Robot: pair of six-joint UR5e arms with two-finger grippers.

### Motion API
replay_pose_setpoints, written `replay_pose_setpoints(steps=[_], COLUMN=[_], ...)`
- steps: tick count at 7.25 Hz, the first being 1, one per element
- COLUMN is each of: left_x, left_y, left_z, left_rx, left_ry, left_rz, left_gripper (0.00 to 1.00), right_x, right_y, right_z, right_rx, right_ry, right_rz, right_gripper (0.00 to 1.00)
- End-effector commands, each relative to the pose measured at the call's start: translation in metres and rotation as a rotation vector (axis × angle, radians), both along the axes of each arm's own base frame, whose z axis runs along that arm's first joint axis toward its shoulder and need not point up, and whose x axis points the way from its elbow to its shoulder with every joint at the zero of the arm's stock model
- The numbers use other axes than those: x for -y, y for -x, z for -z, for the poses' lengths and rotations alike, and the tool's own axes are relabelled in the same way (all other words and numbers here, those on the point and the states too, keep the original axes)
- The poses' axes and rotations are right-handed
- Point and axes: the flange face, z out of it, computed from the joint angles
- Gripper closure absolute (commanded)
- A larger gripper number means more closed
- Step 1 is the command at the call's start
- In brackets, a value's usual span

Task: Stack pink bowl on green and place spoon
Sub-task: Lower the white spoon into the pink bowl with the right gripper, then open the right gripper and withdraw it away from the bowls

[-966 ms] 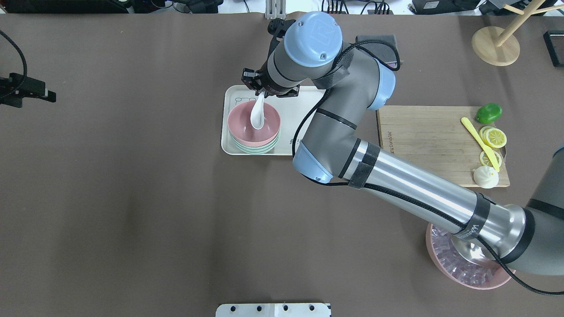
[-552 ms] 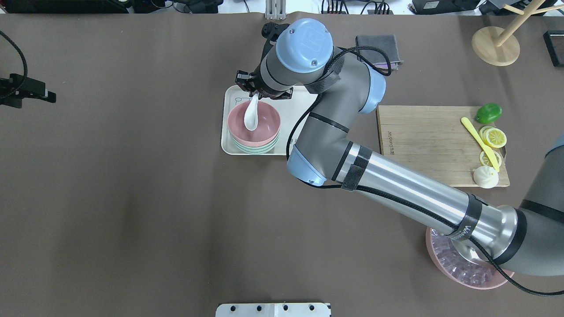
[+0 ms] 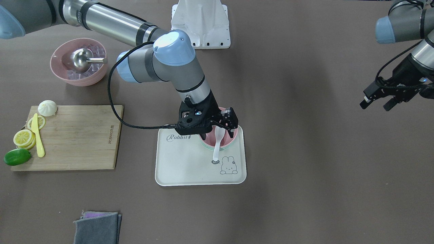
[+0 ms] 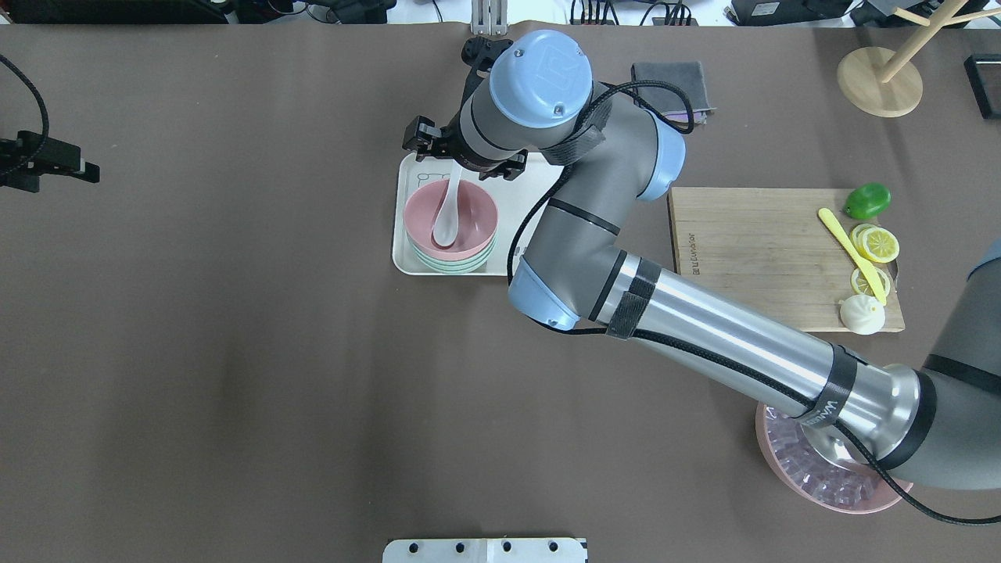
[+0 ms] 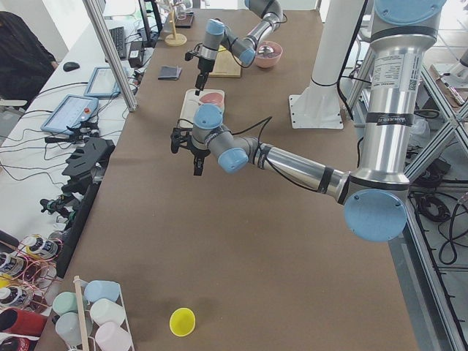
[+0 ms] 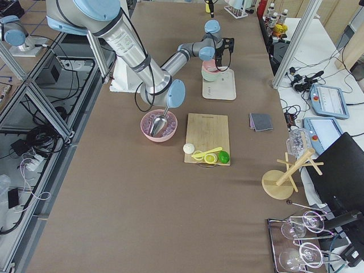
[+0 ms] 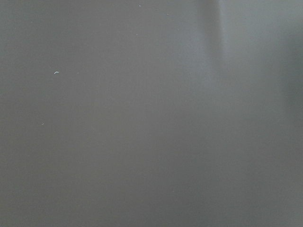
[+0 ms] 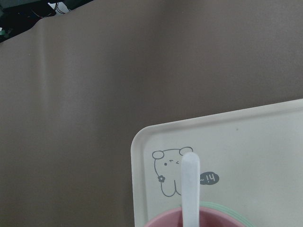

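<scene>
A pink bowl (image 4: pixel 426 215) sits nested on the green bowl (image 4: pixel 453 266) on a white rabbit tray (image 4: pixel 532 180). A white spoon (image 4: pixel 447 219) lies in the pink bowl, its handle leaning over the far rim; it also shows in the front view (image 3: pixel 216 149) and the right wrist view (image 8: pixel 190 189). My right gripper (image 4: pixel 461 156) hovers over the tray's far edge above the spoon handle, open and holding nothing. My left gripper (image 3: pixel 376 103) is open and empty, far off over bare table.
A wooden cutting board (image 4: pixel 758 250) with a lime, lemon slices, a yellow knife and a garlic bulb lies right of the tray. A pink bowl of ice (image 3: pixel 78 61) with a metal scoop stands near the right arm's base. A grey cloth (image 4: pixel 672 78) lies behind.
The right gripper carried the spoon slightly left over the pink bowl, then opened and let it go. The spoon now rests in the bowl. The left arm has not moved.
</scene>
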Motion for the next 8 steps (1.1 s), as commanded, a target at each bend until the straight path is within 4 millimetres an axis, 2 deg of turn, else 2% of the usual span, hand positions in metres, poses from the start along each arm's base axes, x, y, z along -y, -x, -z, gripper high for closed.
replay_pose_setpoints(steps=[1,2,3,4,5,6,7,8], left_x=[0.008,0.007,0.012,0.004,0.002,-0.002,-0.004,-0.014], left_y=[0.031,0.06,0.091,0.127,0.155,0.176,0.18,0.182], left_z=[-0.005,-0.018,-0.035,-0.072,-0.091,-0.107,-0.122,-0.129], left_rx=[0.01,0.023,0.066,0.14,0.212,0.257,0.27,0.267], left_ry=[0.015,0.042,0.001,-0.057,-0.064,-0.04,-0.012,-0.002], left_rz=[0.064,0.116,0.125,0.079,0.027,-0.022,-0.048,-0.046], left_gripper=[0.02,0.02,0.02,0.02,0.02,0.02,0.02,0.02], right_x=[0.001,0.003,0.01,-0.002,-0.012,-0.021,-0.031,-0.036], right_y=[-0.067,-0.115,-0.179,-0.239,-0.305,-0.372,-0.441,-0.505], right_z=[-0.013,-0.026,-0.05,-0.097,-0.156,-0.215,-0.284,-0.35], right_rx=[-0.065,-0.231,-0.386,-0.477,-0.489,-0.455,-0.435,-0.459], right_ry=[0.059,0.025,0.013,-0.011,0.006,0.03,0.051,0.039], right_rz=[0.041,0.09,0.141,0.211,0.254,0.311,0.362,0.412], right_gripper=[0.0,0.0,0.0,0.0,0.0,0.0,0.0,0.0])
